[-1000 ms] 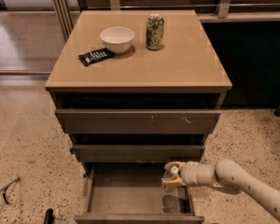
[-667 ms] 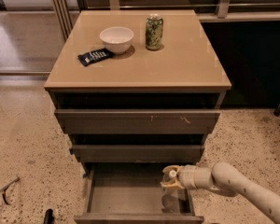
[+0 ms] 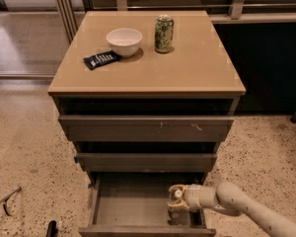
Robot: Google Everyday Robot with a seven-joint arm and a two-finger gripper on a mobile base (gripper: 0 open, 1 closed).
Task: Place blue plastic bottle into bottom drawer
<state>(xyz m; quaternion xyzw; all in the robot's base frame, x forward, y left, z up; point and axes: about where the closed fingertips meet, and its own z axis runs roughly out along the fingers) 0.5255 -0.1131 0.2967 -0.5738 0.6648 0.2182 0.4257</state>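
The bottom drawer (image 3: 130, 206) of the grey-brown cabinet is pulled open at the bottom of the camera view. My gripper (image 3: 177, 200) reaches in from the lower right, over the drawer's right side. It is shut around the neck of the blue plastic bottle (image 3: 176, 216). The bottle hangs upright, its white cap showing between the fingers and its clear body down inside the drawer near the right wall. I cannot tell whether its base touches the drawer floor.
The two drawers above, the top one (image 3: 145, 129) and the middle one (image 3: 145, 162), stick out slightly. On the cabinet top (image 3: 197, 73) stand a green patterned can (image 3: 164, 33), a white bowl (image 3: 124, 41) and a dark packet (image 3: 101, 59). Speckled floor surrounds the cabinet.
My gripper has moved down, carrying the bottle lower into the bottom drawer. Nothing on the cabinet top has moved.
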